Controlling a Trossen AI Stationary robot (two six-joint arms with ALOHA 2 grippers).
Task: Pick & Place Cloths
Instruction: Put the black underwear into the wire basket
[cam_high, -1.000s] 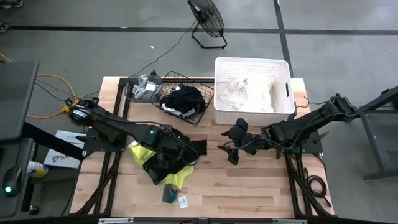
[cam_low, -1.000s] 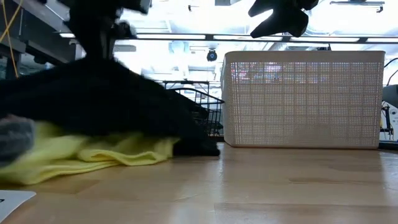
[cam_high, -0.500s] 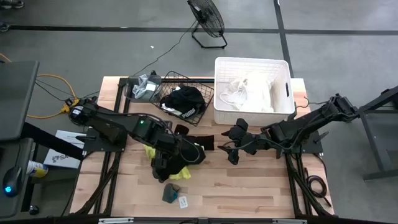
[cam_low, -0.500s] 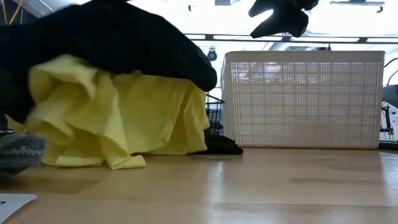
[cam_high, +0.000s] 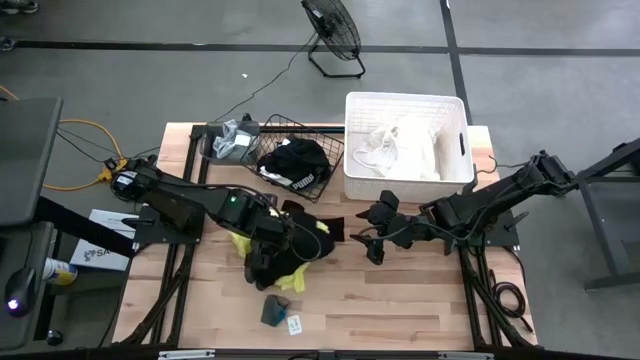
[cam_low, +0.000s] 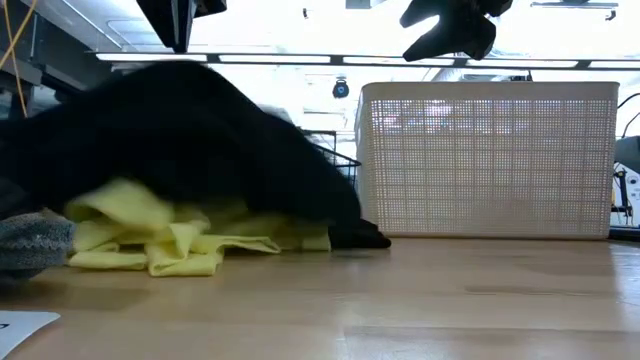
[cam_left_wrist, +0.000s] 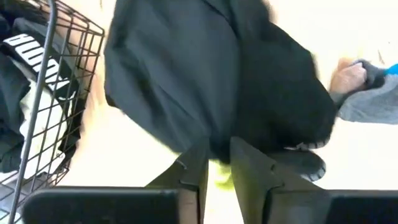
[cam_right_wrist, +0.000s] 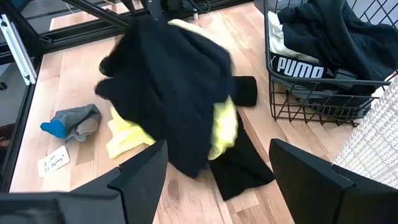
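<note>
Nearest on the wooden surface (cam_high: 400, 300) lie a small grey cloth (cam_high: 272, 310) and a paper tag (cam_high: 294, 324), apart from everything else.

Just beyond, left of centre, a black cloth (cam_high: 272, 248) is slumped over a yellow cloth (cam_high: 291, 281). The left tool (cam_high: 265, 262) hangs right above this heap. Its fingers (cam_left_wrist: 194, 168) are parted by only a slit and pinch nothing, having just let go of the black cloth.

To the right, the right tool (cam_high: 372, 236) hovers spread wide and empty, probably waiting.

Farthest, a wire basket (cam_high: 330, 140) holds black cloths with white lettering (cam_high: 300, 165), and a white tub (cam_high: 405, 98) holds white cloths (cam_high: 400, 150), apparently sorted by colour.

From above, the left arm hides its own tool tip. The low view shows clear space between the tool and the heap, and the left wrist view shows the slit. The right wrist view reads the lettering as PUMA.
</note>
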